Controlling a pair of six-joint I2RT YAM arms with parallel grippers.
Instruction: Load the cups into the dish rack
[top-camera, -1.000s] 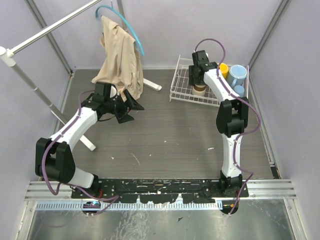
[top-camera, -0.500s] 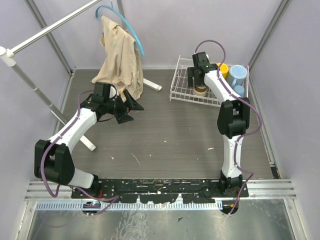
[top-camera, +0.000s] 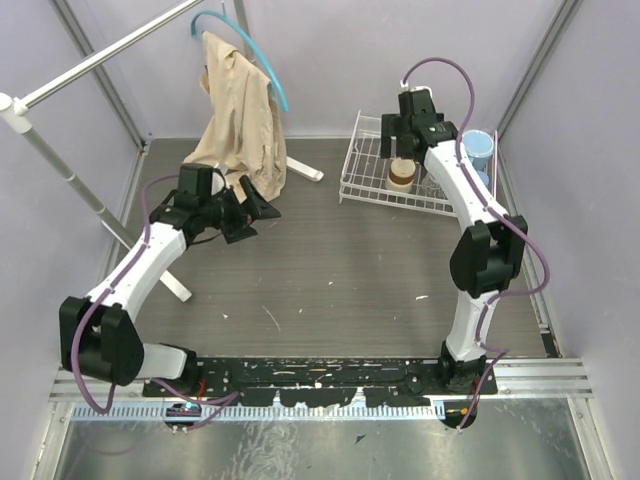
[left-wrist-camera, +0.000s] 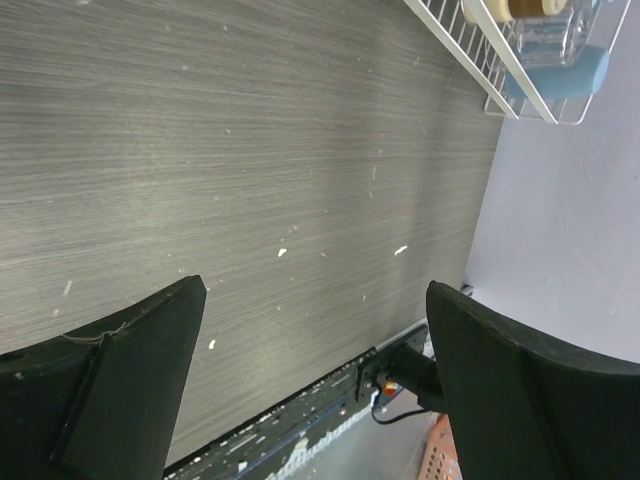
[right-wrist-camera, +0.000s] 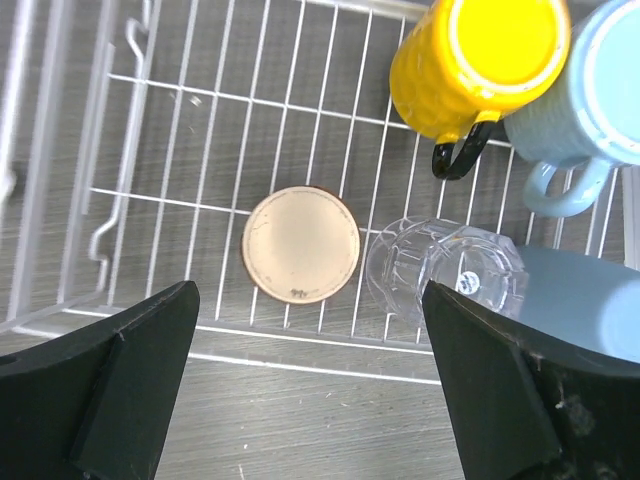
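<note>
Top external view: the left arm (top-camera: 150, 250) hangs over the bare bench (top-camera: 340, 260), left jaws wide and holding nothing. Farther back on the right, the right arm (top-camera: 470, 200) reaches over the dish rack (top-camera: 360, 188). The right wrist view shows the right jaws wide and empty.

In the rack, near to far:
- upturned cup (right-wrist-camera: 300, 245), beige round base showing
- glass cup (right-wrist-camera: 445, 268) on its side, just beside it
- blue tumbler (right-wrist-camera: 590, 300) at the right edge
- yellow mug (right-wrist-camera: 480, 50) right against the light blue mug (right-wrist-camera: 600, 80)

Judged: all five look loaded and the task is at its end. The next move probably calls for lifting the right arm clear without snagging wires.

Hard to tell: whether the tumbler sits fully inside the rack wall, and the upturned cup's material. The yellow mug is hidden by the arm from above. The light blue mug is cut off at the wrist frame edge.
</note>
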